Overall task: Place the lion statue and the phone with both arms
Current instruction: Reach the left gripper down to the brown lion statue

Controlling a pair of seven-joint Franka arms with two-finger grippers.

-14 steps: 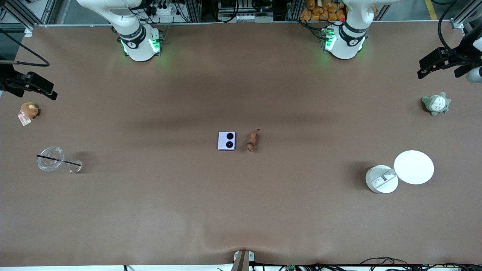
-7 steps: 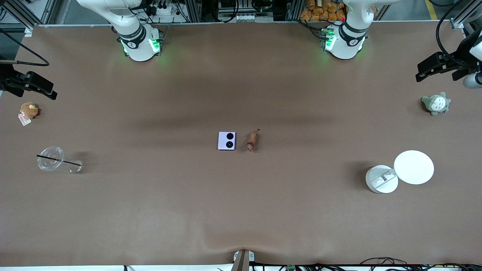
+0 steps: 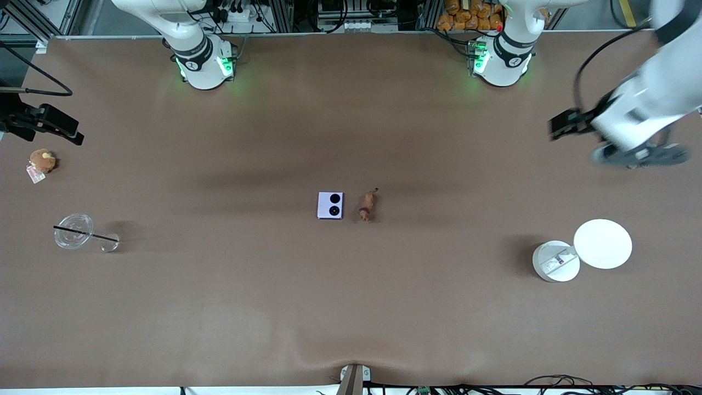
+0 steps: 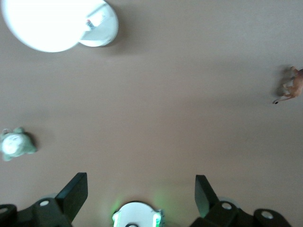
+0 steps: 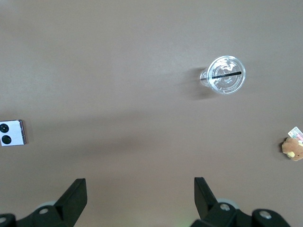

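I have the phone (image 3: 330,205) and the lion (image 3: 367,206) lying just beside each other mid-counter (image 3: 351,307), not touching, the lion toward the left arm's end. Neither is held. My left pincer (image 4: 141,188) hangs high over the counter at the left arm's end, near the green plush (image 4: 15,144); its fingers stand wide apart with nothing between them. My right pincer (image 5: 140,191) waits over the right arm's end, likewise spread wide and empty, with the cup (image 5: 226,75) and brown plush (image 5: 293,148) in its view.

I judge the lion hard, light and narrow, apt to tip or squirt out; I would close across its trunk. The phone looks stiff, flat and slick, so I would pinch its two long edges, squarely, low to the counter.
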